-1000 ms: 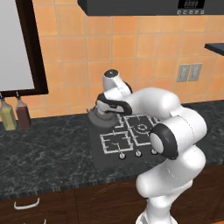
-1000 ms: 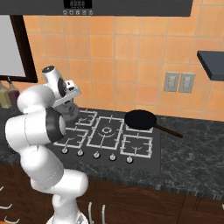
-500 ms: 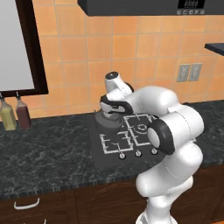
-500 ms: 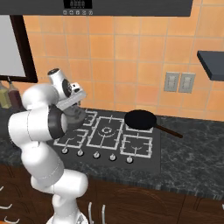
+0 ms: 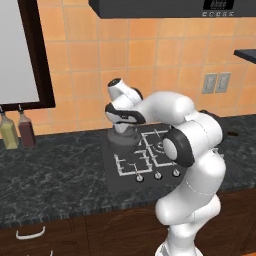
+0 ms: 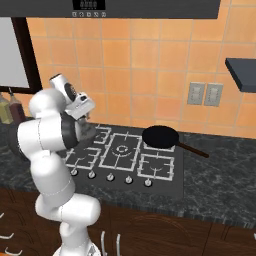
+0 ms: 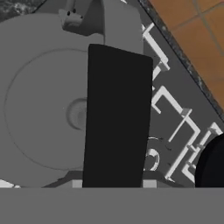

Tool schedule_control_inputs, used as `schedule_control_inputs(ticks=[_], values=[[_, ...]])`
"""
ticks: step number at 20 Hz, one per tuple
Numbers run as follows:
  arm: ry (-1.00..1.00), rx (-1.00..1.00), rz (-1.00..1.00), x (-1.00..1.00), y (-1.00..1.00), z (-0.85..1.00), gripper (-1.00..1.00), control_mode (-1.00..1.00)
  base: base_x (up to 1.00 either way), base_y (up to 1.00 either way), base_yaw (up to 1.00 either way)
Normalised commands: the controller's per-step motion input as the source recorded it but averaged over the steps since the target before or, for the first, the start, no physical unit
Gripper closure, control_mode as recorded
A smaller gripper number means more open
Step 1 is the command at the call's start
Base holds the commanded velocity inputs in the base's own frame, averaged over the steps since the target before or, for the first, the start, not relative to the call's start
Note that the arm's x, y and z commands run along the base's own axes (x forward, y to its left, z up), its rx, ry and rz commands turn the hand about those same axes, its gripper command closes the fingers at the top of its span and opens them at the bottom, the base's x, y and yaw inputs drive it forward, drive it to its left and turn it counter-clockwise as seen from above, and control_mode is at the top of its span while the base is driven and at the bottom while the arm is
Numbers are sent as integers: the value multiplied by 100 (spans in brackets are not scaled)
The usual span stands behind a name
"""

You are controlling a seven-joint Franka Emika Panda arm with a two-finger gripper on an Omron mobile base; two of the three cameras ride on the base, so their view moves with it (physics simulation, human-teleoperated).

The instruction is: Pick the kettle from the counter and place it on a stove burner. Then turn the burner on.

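Observation:
The dark-grey kettle [image 5: 124,136] sits at the back-left stove burner of the black cooktop [image 5: 146,161], low over its light-grey grate [image 7: 171,104]. My gripper [image 5: 123,120] points straight down onto it, shut on the arched black handle [image 7: 117,118], which runs up the middle of the hand view. The domed lid and its small knob [image 7: 78,114] lie close beneath. From the right base view the kettle [image 6: 90,133] is half hidden behind my arm, under the gripper [image 6: 84,116]. The dark marbled counter [image 5: 55,175] stretches to the left.
A black frying pan [image 6: 161,136] rests on the back-right burner, handle pointing right; its edge [image 7: 214,167] shows in the hand view. Several knobs [image 6: 110,176] line the cooktop's front. Two bottles [image 5: 17,131] stand at the far left. The tiled wall is close behind.
The kettle and the hand have shifted a little right and down onto the back-left grate, and the wrist has turned slightly. The pan has not moved.

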Motion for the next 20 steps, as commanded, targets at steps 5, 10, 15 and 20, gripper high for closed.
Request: schedule_control_inputs(ticks=[5, 10, 15, 20], values=[[3, 0, -1, -28, -17, 0, 100, -100, 0, 0, 0], [2, -10, -1, -14, -33, -7, 100, -100, 0, 0, 0], [0, -10, 0, -4, -3, -5, 100, -100, 0, 0, 0], [12, -15, 0, 0, 0, -40, 100, -100, 0, 0, 0]])
